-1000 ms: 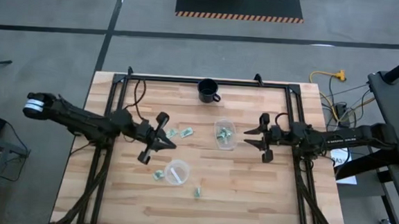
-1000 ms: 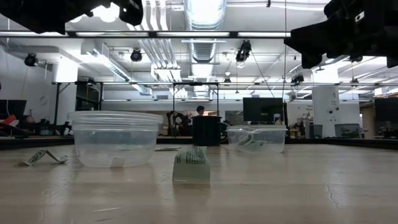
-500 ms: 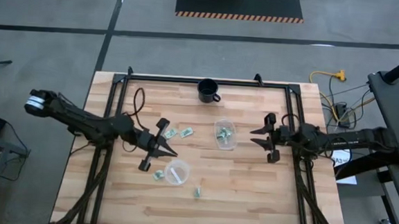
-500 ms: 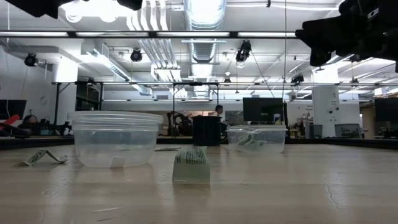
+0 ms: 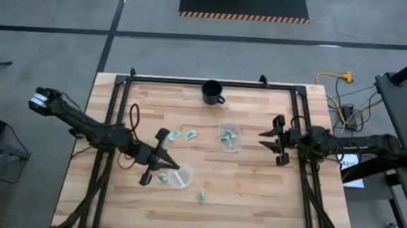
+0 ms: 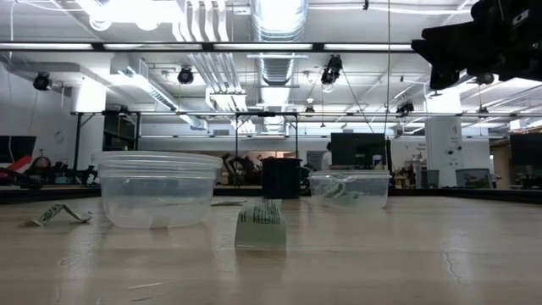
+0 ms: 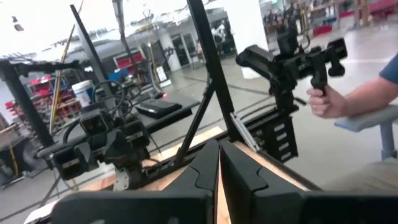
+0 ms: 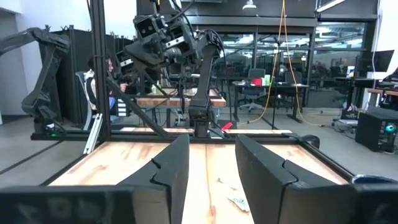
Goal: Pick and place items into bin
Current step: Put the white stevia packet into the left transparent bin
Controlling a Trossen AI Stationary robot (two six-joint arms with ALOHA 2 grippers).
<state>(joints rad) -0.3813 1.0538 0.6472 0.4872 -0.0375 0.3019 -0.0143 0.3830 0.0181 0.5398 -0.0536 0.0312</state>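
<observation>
High view: several wrapped pieces (image 5: 227,136) are seen inside the bin (image 5: 229,137) at frame centre; others (image 5: 182,135) remain loose on the wooden bench (image 5: 255,195), so the task is judged partly done. The left pincer (image 5: 167,157), clenched and empty, hangs beside a second container (image 5: 180,175). The right pincer (image 5: 264,140) is released, right of centre.

Low view: a black mug (image 6: 281,178) stands mid-frame; a workshop room lies behind.

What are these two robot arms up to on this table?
They are sorting small wrapped items into clear tubs. One tub holds a few already. The left gripper, jaws shut, hangs over the other tub, near loose items on the wooden table. The right gripper, jaws apart and empty, hangs off to the right. A black mug stands at the far edge.
</observation>
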